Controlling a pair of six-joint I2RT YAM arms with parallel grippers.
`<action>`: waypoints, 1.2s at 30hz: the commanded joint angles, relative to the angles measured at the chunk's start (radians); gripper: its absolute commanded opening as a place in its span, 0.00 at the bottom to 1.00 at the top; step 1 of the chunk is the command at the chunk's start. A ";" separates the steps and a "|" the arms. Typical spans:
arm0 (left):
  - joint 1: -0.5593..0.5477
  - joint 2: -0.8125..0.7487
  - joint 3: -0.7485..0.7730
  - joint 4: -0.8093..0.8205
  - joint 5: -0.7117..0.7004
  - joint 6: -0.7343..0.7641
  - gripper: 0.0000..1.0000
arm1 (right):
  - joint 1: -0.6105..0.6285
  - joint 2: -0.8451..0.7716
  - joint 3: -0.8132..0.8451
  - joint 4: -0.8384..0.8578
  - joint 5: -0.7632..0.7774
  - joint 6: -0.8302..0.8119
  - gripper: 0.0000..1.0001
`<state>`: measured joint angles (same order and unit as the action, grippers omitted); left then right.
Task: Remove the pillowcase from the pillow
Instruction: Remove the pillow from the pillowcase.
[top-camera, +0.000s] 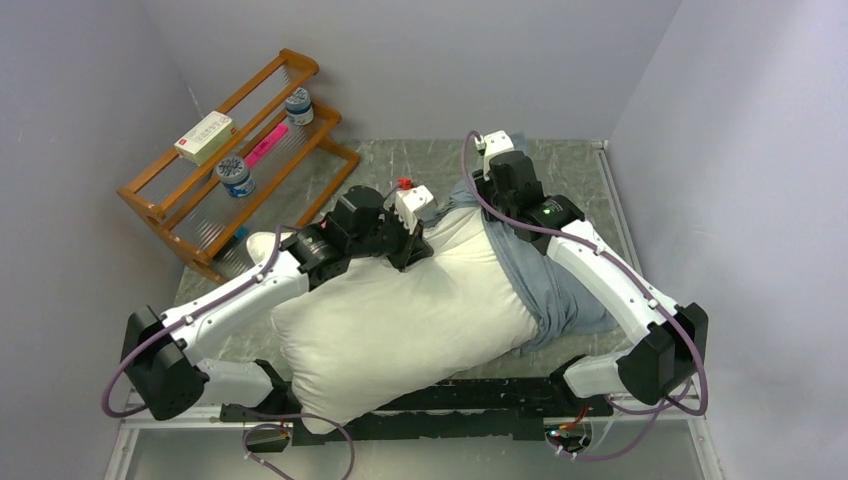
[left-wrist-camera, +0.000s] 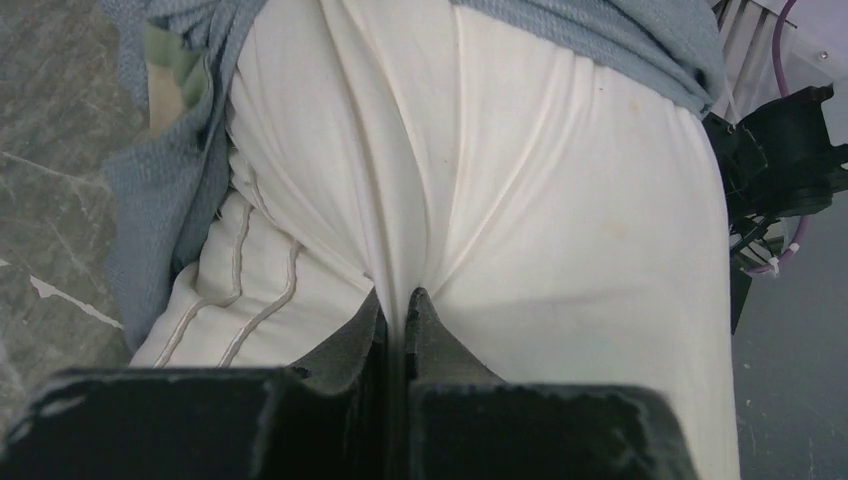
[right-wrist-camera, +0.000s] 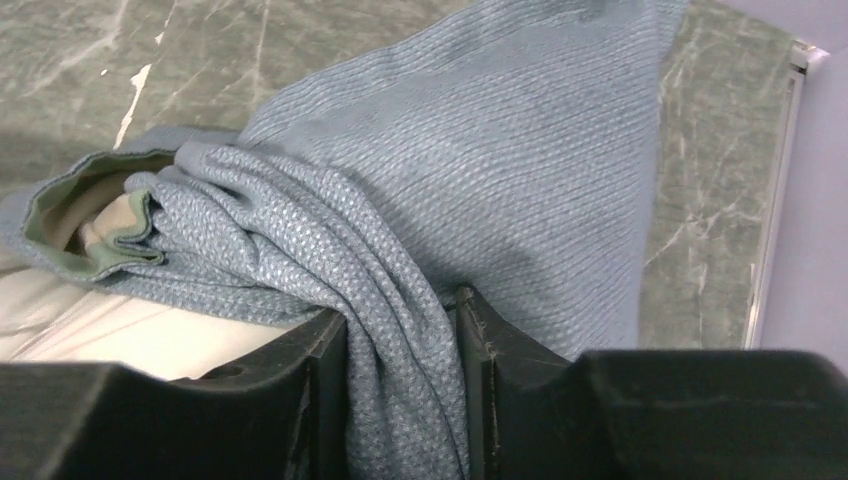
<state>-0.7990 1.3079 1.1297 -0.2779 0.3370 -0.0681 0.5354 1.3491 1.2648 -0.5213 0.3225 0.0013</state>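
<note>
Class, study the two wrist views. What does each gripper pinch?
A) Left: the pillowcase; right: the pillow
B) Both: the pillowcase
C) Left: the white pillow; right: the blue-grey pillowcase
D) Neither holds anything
C: in the left wrist view the left gripper is closed on a fold of the white pillow, while in the right wrist view the right gripper is closing on a bunch of the blue-grey pillowcase.

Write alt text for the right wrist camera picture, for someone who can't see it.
The right end effector is closing on a bunched fold of the blue-grey pillowcase. At left, the cover's green-edged opening shows the white pillow. A grey-green marbled table lies behind.
</note>
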 joint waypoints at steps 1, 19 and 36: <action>-0.032 -0.102 -0.052 -0.192 0.064 -0.047 0.05 | -0.076 0.013 0.045 0.020 0.191 -0.047 0.38; 0.133 -0.176 -0.154 -0.196 -0.062 -0.068 0.05 | -0.258 -0.021 0.084 0.099 0.171 -0.009 0.00; 0.298 -0.196 -0.224 -0.167 -0.192 -0.117 0.05 | -0.357 0.007 0.034 0.167 0.075 0.125 0.01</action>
<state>-0.5976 1.1492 0.9516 -0.1963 0.3489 -0.1898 0.2817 1.3605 1.2835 -0.4911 0.2100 0.1226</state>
